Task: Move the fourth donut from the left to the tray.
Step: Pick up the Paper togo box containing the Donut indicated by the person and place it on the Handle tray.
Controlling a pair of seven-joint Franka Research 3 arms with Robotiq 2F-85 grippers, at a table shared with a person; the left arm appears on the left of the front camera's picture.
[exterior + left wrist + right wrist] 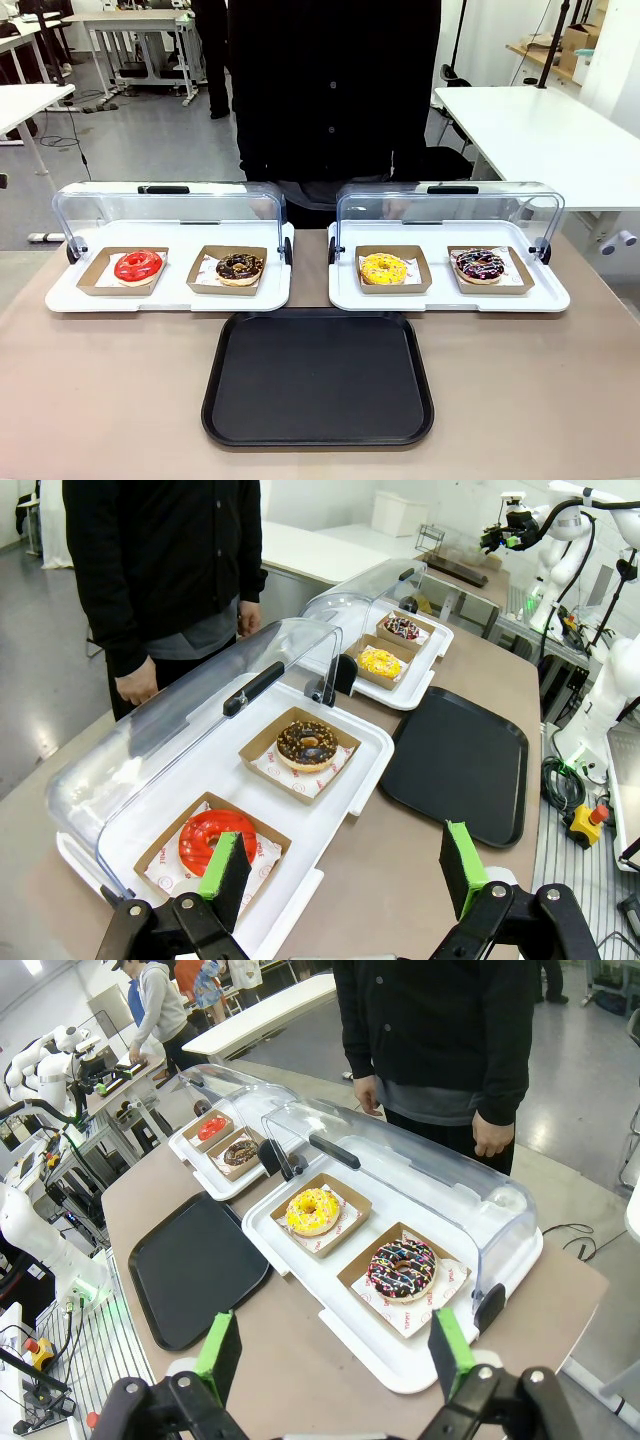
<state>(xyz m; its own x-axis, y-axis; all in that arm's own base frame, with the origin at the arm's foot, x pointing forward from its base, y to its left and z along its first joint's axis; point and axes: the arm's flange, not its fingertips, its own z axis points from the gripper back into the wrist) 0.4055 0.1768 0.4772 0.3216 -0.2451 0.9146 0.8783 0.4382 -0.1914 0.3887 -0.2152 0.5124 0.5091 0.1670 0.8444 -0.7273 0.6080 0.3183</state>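
The fourth donut [480, 265] [401, 1269] [402, 629], chocolate glazed with pink and white streaks and sprinkles, rests on its brown cardboard holder at the right end of the right white display tray [448, 297]. The black tray [318, 377] [463, 761] [193, 1266] lies bare at the table's near middle. My right gripper [336, 1352] hangs open above the table's corner, short of that donut. My left gripper [349, 868] is open too, hovering by the red donut [216, 840] at the other end.
A yellow donut [384, 268] shares the right display tray. The left display tray [170, 295] holds the red donut [138, 265] and a plainer chocolate donut [239, 266]. Both clear lids are flipped back. A person in black [335, 90] stands at the far edge.
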